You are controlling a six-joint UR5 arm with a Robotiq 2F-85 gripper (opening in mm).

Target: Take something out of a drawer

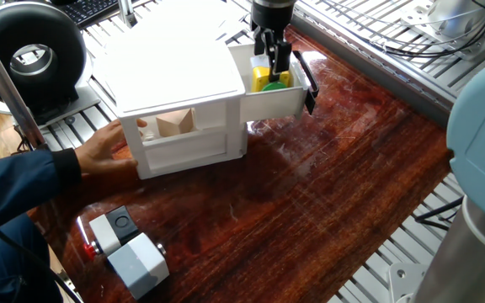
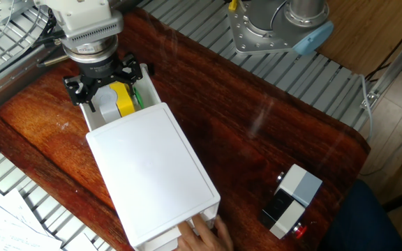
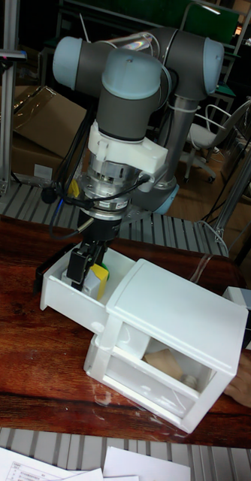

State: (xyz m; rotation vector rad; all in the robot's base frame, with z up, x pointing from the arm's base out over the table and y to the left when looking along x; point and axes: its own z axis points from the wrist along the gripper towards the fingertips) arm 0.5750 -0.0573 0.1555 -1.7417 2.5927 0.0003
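Note:
The drawer [image 1: 286, 101] is a shallow white tray with a black bar handle [image 1: 308, 82], pulled out of the white cabinet [image 1: 171, 80]. Inside it is the something, a yellow block [image 1: 268, 77] with a green disc [image 1: 274, 86]. My gripper [image 1: 274, 61] reaches straight down into the drawer, its dark fingers closed against the block. The other fixed view shows the gripper [image 2: 107, 89] over the yellow block [image 2: 123, 100] inside the drawer [image 2: 150, 89]. The tall view shows the gripper [image 3: 85, 269], the block [image 3: 101, 276] and the drawer [image 3: 64, 291].
A person's hand [image 1: 108, 151] holds the cabinet's near side, and their fingers [image 2: 204, 233] show in the other fixed view. A tan wedge [image 1: 175, 124] lies in the cabinet's open front. A grey box with a red button [image 1: 129, 252] sits near the table's edge.

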